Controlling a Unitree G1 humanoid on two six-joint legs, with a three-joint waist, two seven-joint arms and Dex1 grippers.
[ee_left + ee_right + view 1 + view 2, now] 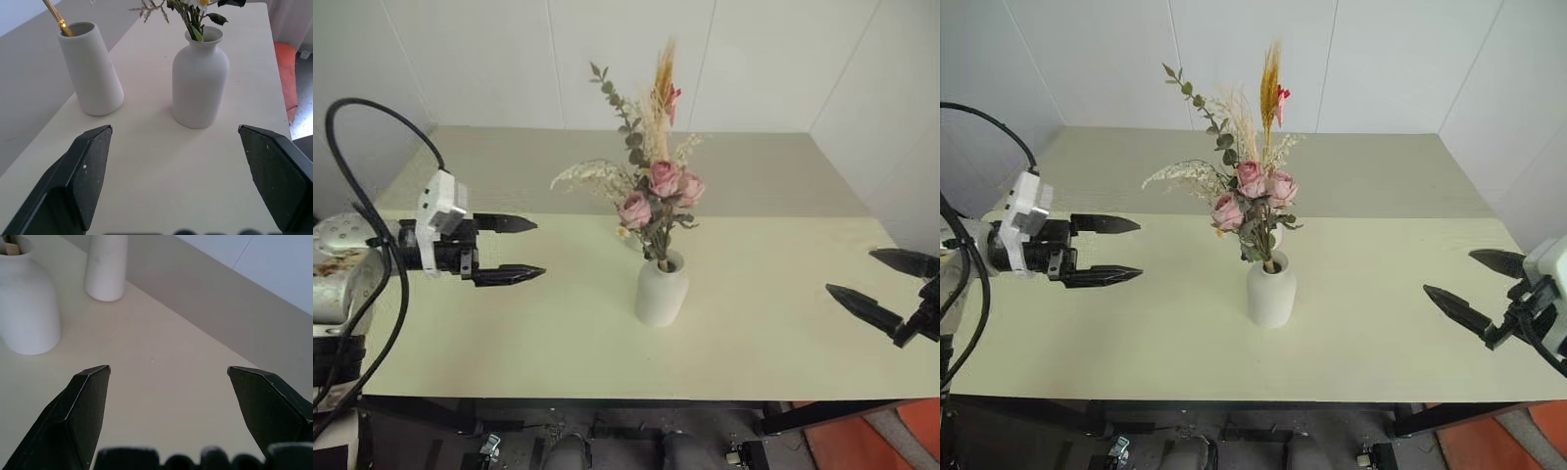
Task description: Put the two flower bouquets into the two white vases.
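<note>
White vases, both filled, and that is how it looks from up here: the short rounded vase (662,291) stands mid-table with the rose bunch (658,191) packed into its narrow neck. The taller cone vase (91,68) stands just behind it, on the far side, holding the golden sprig (663,83), whose plume rises above the roses.

My left gripper (505,249) hangs over the left part of the table (783,323), fingers spread wide, nothing in them. My right gripper (889,286) sits out at the right edge, also spread wide and empty. Both are well apart from the vases.

I judge the placing done, so the job now is to stay clear: keep both arms out wide, no sweep near those leaning sprays, since the bushy bunch looks top-heavy for that narrow neck.

From the head views the tall vase is almost wholly hidden behind the roses. How deep either stem sits, I cannot tell.
</note>
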